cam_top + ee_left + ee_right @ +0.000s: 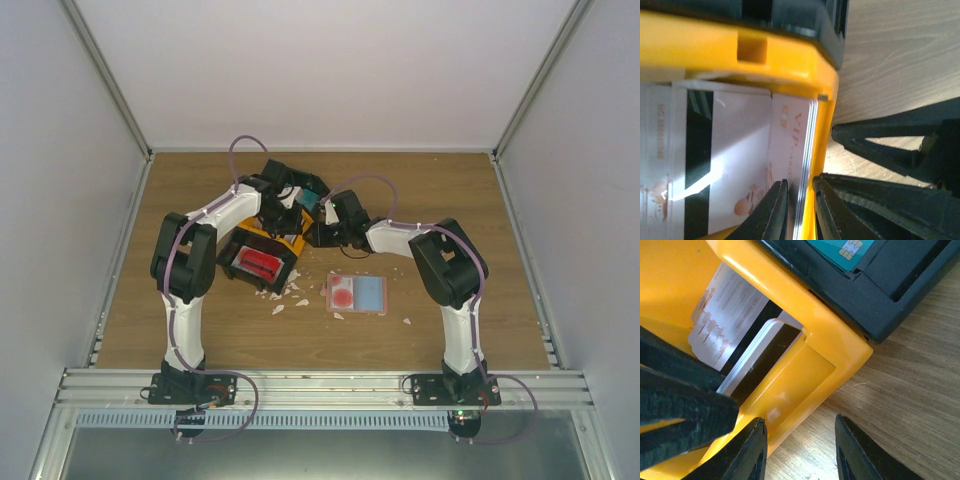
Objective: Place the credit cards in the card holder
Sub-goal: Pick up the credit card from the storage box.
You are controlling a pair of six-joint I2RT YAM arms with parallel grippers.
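Note:
The card holder lies open on the table, red and light blue inside. The black-and-orange tray holds a red card. In the left wrist view a stack of white credit cards stands against the tray's yellow wall. My left gripper straddles the stack's edge and that wall, jaws narrow with a small gap. My right gripper is open and empty over bare wood at the tray's corner. The card stack also shows in the right wrist view, and a teal chip card sits in the black part.
White paper scraps lie between the tray and the card holder, and one more scrap lies to the right. Both arms meet over the tray at the table's middle back. Metal rails edge the table's sides.

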